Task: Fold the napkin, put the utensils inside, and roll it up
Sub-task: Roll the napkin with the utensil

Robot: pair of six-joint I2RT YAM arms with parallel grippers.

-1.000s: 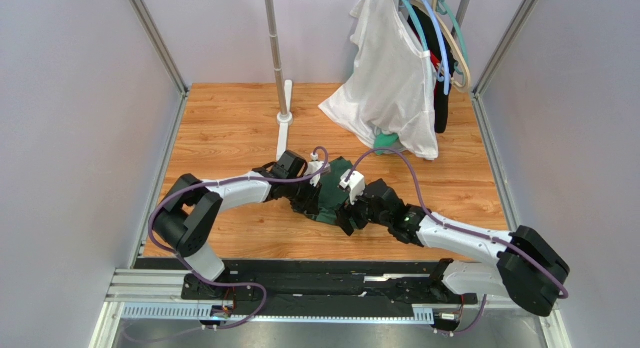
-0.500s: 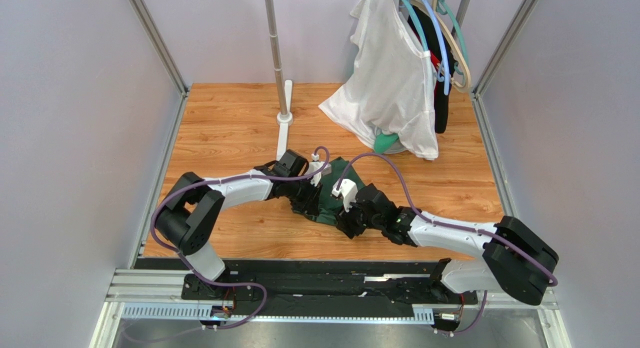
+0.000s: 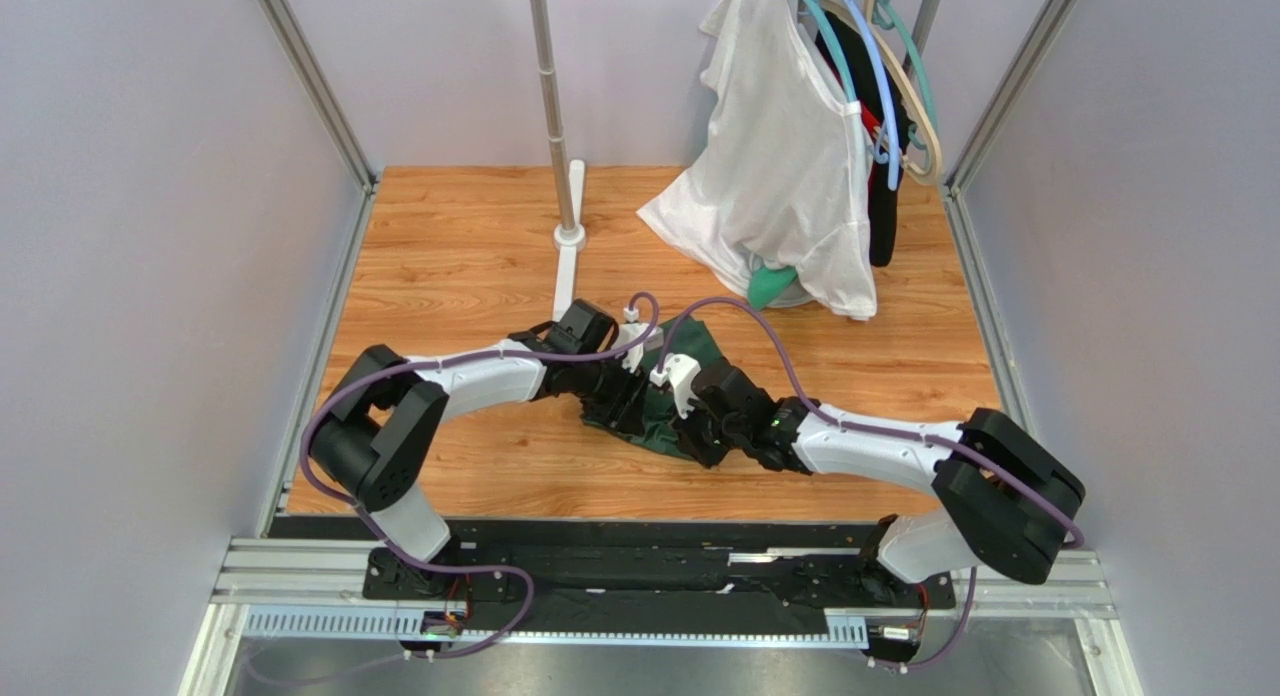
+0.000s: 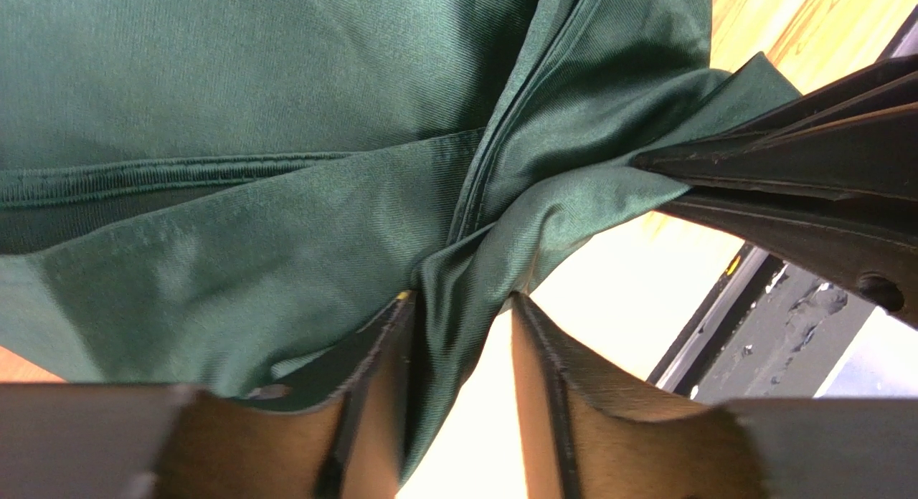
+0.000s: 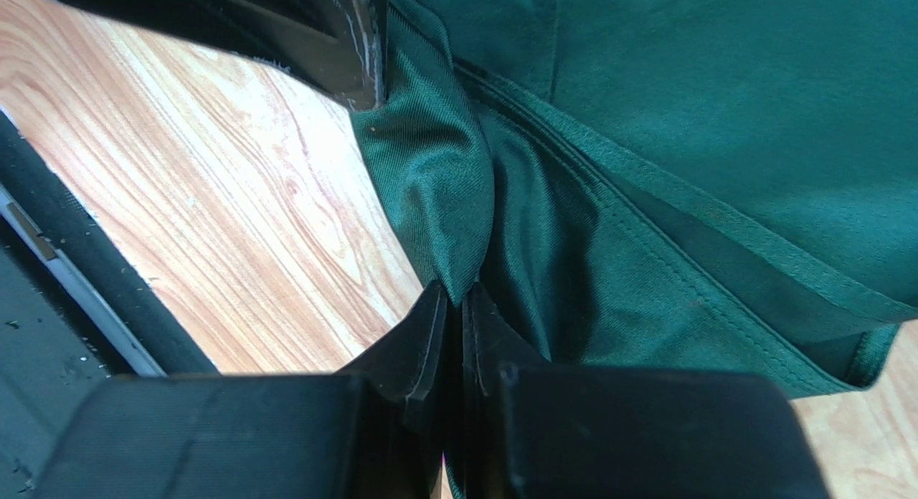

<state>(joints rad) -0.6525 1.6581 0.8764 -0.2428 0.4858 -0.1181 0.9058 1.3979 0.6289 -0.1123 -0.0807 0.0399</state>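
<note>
Tabletop: wood, no writing on it. Napkin: bunched at centre, directly between my two arms, both touching it. One ridge of cloth runs straight from my right end effector to my left end effector. Right: pinched flat on that ridge, holding. Left: fingers parted, the ridge threading the gap and brushing one finger, not clamped. Only the right has a grip, so I judge the next pull turns on it. Utensils: none visible. No labels readable.

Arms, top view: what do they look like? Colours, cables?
Left arm and right arm: white shells, black joint housings, a purple cable looping along each. Small green light near the right wrist. Fingers flat, black.
</note>
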